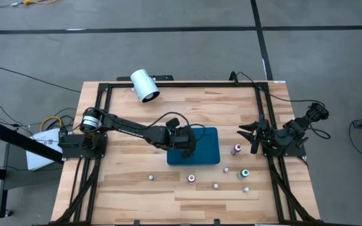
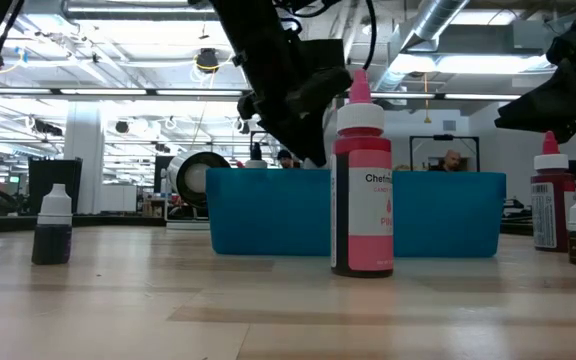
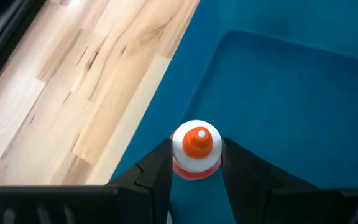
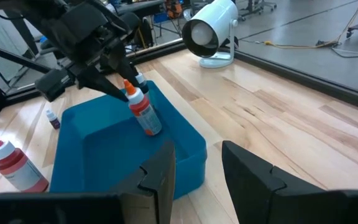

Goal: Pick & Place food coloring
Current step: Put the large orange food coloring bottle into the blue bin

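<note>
You see a grey concrete floor (image 1: pixel 168 50) around the wood counter (image 1: pixel 181 188), crossed by dark lines, with a yellow cable (image 1: pixel 33 3) far from it. Level across the counter, you look into a bright hall: ducts (image 2: pixel 448 20) overhead, white columns (image 2: pixel 83 150), people (image 2: pixel 453 160) behind.

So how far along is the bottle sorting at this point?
Early. The teal tray shows no bottles resting inside yet. In hand: the left hand holds an orange-tipped bottle tilted over the tray. Left: about seven bottles still stand on the table, including the red-capped one and the green-capped one. The right hand waits empty at the table's right edge.
</note>
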Controlling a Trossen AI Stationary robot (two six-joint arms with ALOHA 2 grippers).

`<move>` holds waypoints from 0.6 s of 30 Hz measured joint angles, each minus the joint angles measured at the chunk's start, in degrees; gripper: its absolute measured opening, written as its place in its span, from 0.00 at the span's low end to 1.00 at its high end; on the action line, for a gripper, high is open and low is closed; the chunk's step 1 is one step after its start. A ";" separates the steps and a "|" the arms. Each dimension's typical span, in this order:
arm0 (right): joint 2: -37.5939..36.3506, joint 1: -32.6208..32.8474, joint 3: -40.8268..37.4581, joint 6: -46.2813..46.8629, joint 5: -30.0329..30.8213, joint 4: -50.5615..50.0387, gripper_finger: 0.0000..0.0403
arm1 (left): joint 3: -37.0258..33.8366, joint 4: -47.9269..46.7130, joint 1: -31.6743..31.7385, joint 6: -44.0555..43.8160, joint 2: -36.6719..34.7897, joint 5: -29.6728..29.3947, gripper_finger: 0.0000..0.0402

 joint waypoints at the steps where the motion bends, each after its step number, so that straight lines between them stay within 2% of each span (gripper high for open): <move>1: 0.00 -0.01 0.01 0.00 0.00 0.01 0.30 | -0.09 0.21 0.00 0.00 -0.04 -0.21 0.29; 18: -0.01 0.00 0.01 0.00 0.07 0.02 0.30 | -0.28 -2.44 0.04 0.40 -2.52 -2.25 0.29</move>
